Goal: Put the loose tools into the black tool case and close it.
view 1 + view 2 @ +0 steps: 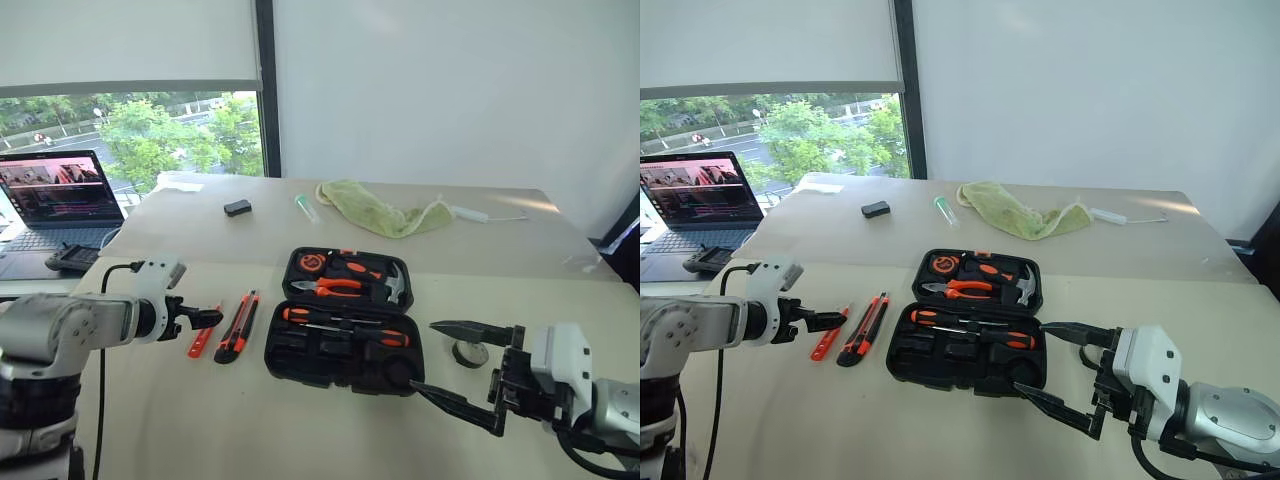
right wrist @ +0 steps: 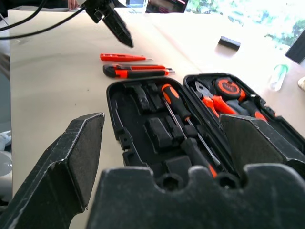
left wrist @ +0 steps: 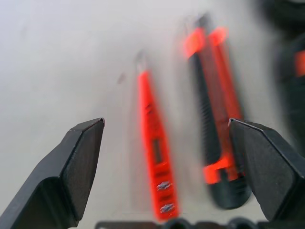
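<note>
the rounded black plastic clamshell tool case (image 1: 345, 320) lies open on the cream table (image 1: 300, 430), its hinge running left to right and the lid half toward the far side. two orange-and-black-handled screwdrivers (image 1: 345, 330) lie in the near half, long axes running left to right along the case. just left of the case, the orange-and-black utility knife (image 1: 237, 326) lies flat, its long axis running from near to far and tilted slightly right at the far end. the slim all-orange tester screwdriver (image 1: 203, 335) lies beside it on the left, nearly parallel. a small black tape roll (image 1: 469, 352) sits right of the case. the left gripper (image 3: 167, 167) hovers over the tester and knife, fingers spread wide and empty. the right gripper (image 1: 440, 360) hangs by the case's near right corner, fingers wide apart, holding nothing.
</note>
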Motion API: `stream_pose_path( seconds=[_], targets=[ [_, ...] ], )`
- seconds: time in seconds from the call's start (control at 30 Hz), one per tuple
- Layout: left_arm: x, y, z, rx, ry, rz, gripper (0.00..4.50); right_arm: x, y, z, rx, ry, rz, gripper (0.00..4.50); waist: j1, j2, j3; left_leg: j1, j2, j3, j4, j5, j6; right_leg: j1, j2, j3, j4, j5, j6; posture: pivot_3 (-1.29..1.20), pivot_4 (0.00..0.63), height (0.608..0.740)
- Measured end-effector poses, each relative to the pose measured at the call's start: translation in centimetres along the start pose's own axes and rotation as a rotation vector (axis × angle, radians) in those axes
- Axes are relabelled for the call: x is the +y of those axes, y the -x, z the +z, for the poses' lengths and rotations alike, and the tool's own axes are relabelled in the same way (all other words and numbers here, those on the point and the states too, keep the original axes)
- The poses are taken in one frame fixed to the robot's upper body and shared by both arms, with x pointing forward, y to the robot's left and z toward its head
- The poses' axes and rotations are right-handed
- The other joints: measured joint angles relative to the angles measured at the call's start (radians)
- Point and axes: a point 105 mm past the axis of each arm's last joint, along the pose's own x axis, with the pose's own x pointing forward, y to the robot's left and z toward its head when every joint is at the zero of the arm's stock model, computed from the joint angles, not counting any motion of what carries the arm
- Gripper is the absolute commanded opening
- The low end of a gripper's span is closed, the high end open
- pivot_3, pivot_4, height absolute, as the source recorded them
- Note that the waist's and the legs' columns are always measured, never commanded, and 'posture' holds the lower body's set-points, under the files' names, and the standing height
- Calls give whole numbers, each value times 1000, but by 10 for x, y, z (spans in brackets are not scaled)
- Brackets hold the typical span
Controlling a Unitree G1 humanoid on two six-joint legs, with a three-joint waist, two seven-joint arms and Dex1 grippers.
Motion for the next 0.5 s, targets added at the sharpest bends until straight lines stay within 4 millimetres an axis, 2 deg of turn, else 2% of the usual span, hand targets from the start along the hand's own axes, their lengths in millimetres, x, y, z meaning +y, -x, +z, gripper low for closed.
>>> stream_pose_path(
  seconds=[0.13,0.23,0.3,0.4,0.5],
  targets=[
    [4,-10,-12,88,-38,76,4500,3,1,-2,2,-4,9,4476,2,-1,0,-1,0,0,0,0,0,-1,-1,0,0,0,0,0,150,740],
    [5,-13,-13,96,-71,108,3807,4,2,-3,8,-4,16,4500,4,-1,1,0,0,0,0,0,0,0,-4,0,1,0,-1,0,150,740],
    [2,-15,-14,95,-92,106,2975,5,3,-3,8,0,16,4500,3,-1,1,1,0,-1,0,0,0,0,-5,0,1,0,-1,0,150,740],
    [-2,-18,-18,78,-124,105,2111,6,3,-5,20,-3,12,4500,2,0,0,4,2,-1,-1,0,-1,1,-12,2,2,0,-3,0,150,740],
    [-6,-20,-20,43,-156,86,978,6,4,-6,24,-6,11,4500,2,2,-1,6,2,-1,-2,0,-2,2,-13,1,3,-1,-4,0,150,740]
  ],
)
